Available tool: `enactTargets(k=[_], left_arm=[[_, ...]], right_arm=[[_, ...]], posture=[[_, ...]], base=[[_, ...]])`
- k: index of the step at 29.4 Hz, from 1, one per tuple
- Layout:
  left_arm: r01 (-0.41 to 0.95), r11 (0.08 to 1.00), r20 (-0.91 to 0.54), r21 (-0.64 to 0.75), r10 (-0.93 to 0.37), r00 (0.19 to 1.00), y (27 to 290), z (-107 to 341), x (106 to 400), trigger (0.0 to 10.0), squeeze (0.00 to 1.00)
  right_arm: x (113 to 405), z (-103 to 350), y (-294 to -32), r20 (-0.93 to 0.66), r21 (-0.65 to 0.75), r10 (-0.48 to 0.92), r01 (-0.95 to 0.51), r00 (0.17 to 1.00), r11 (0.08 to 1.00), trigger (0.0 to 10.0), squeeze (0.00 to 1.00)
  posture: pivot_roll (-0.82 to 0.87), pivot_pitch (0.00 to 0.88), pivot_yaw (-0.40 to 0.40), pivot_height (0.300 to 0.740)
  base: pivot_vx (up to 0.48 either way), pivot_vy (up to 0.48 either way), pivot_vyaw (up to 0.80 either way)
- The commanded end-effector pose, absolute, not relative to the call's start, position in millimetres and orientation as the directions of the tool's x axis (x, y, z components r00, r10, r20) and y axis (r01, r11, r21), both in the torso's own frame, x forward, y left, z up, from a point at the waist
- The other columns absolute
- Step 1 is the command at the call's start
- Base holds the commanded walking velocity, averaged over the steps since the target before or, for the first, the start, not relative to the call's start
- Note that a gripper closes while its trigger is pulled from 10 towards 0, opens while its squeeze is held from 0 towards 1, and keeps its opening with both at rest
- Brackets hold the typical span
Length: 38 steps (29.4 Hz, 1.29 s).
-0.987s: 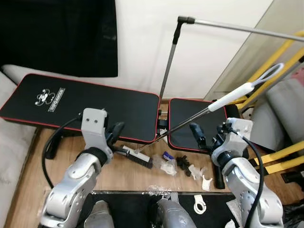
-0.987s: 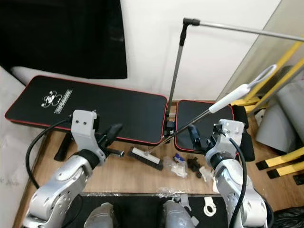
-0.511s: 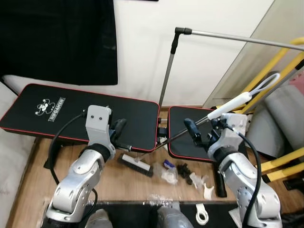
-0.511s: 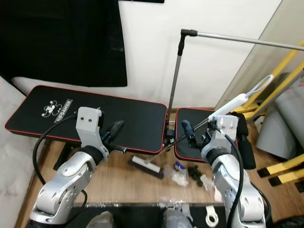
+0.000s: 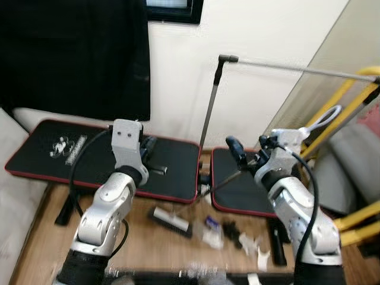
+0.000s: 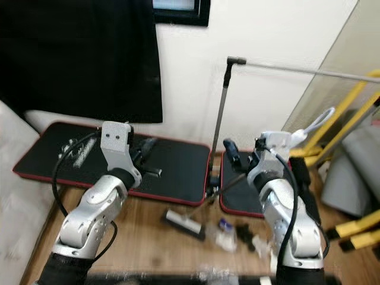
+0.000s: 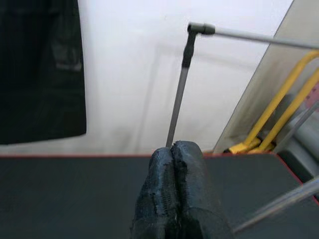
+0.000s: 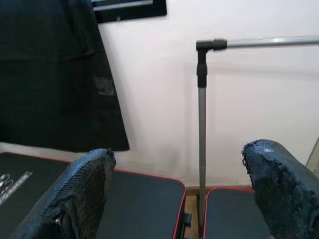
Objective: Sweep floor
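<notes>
Reaching comes first, we judge, since neither gripper holds the broom yet; left of centre our left gripper (image 5: 148, 144) hovers over the black bench (image 5: 172, 163), fingers pressed together on nothing; lower centre the broom head (image 5: 170, 218) lies on the wooden floor (image 5: 41, 237) beside scattered litter (image 5: 228, 231); right of centre our right gripper (image 5: 246, 155), fingers spread wide, hangs near the slanting broom handle (image 5: 228, 181), which it must next reach.

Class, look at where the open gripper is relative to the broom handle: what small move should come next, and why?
Probably bring the right gripper to the broom handle. Its fingers are open, the thin handle slants just beneath them, and the brush head rests on the floor beside the litter. The left gripper is shut, holding nothing.
</notes>
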<state>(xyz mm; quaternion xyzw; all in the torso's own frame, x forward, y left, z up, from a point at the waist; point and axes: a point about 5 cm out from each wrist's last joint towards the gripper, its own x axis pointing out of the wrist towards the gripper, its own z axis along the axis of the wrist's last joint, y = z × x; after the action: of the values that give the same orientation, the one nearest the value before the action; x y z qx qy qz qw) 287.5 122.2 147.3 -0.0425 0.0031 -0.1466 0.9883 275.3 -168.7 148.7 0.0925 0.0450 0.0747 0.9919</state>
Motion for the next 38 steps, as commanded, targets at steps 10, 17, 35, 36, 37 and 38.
enactTargets(k=[10,17,35,36,37,38], left_arm=[[0.342,0.939,0.004,-0.032,-0.342,0.940,119,144,292,10.0,0.00],[0.321,0.946,-0.001,-0.038,-0.321,0.947,121,142,297,10.0,0.00],[0.337,0.941,-0.001,-0.013,-0.337,0.941,119,138,300,10.0,0.00],[0.337,0.941,-0.001,-0.013,-0.337,0.941,119,138,300,10.0,0.00],[0.337,0.941,-0.001,-0.013,-0.337,0.941,119,138,300,10.0,0.00],[0.338,0.941,-0.003,-0.010,-0.338,0.941,119,137,300,10.0,0.00]], right_arm=[[283,148,-171,-0.065,0.177,0.151,-0.138,0.986,0.975,10.0,0.00],[285,147,-173,-0.063,0.178,0.147,-0.134,0.987,0.975,10.0,0.00],[289,146,-173,-0.055,0.150,0.155,-0.145,0.986,0.978,10.0,0.00],[289,146,-173,-0.055,0.150,0.155,-0.145,0.986,0.978,10.0,0.00],[289,146,-173,-0.055,0.150,0.155,-0.145,0.986,0.978,10.0,0.00],[289,146,-173,-0.055,0.149,0.155,-0.145,0.986,0.978,10.0,0.00]], posture=[[-0.16,0.001,-0.142,0.740],[-0.17,0.001,-0.143,0.740],[-0.17,0.000,-0.153,0.740],[-0.17,0.000,-0.153,0.740],[-0.17,0.000,-0.153,0.740],[-0.17,0.000,-0.153,0.740]], base=[[0.192,0.000,0.00],[0.000,0.000,0.00],[0.206,0.000,0.00],[0.000,0.000,0.00],[0.000,0.000,0.00],[0.000,0.000,0.00]])
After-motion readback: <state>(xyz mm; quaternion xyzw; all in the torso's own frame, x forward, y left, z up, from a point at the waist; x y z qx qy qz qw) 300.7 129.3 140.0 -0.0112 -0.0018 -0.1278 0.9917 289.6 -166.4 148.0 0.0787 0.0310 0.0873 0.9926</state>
